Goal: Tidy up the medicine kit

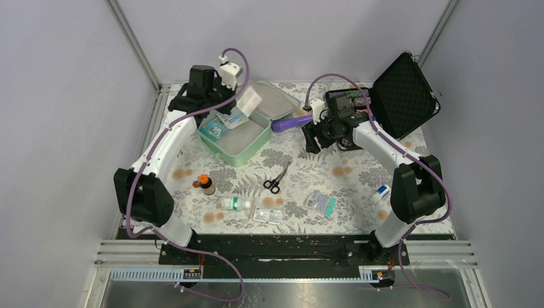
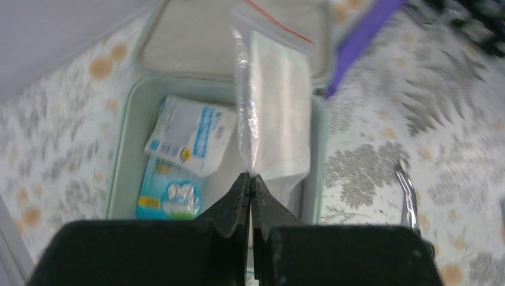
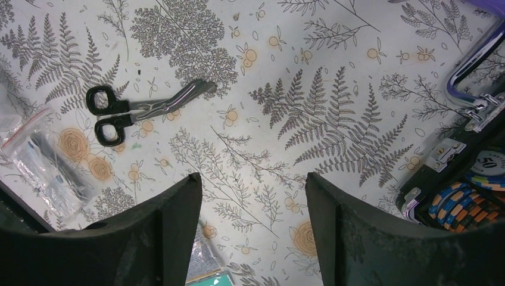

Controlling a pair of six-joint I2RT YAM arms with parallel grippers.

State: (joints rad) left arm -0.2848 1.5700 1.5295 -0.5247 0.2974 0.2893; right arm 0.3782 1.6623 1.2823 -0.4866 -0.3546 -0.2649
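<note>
Left pincer (image 2: 250, 177) was clamped on the lower edge of a clear zip bag (image 2: 280, 113), held upright over the open medicine kit (image 2: 122, 155). The bag's contents were blurred, possibly a white pad. Right pincer (image 3: 253, 179) hung with its jaws wide apart and nothing between them, above the table (image 3: 333, 83) near the scissors (image 3: 134, 107).

The step in hand looked like stowing the bag. The next move would call for lowering it into the free right side of the tray, beside the two blue-and-white packets (image 2: 190, 134), and only then letting go, so it would not snag on the rim.

Along the near edge of the fern-printed table lay a brown bottle (image 1: 206, 184), a white bottle (image 1: 235, 204), flat sachets (image 1: 268, 215), a clear packet (image 1: 319, 202) and, to the right, a small blue-capped bottle (image 1: 382, 192). Farther back, left of centre, sat the mint-green kit with its lid hinged open. A purple object (image 1: 292, 122) lay just to its right. At the far right stood a black foam-lined case (image 1: 404, 93), also open. Plain pale walls (image 1: 64, 96) and metal frame posts (image 1: 133, 45) closed the space behind.
</note>
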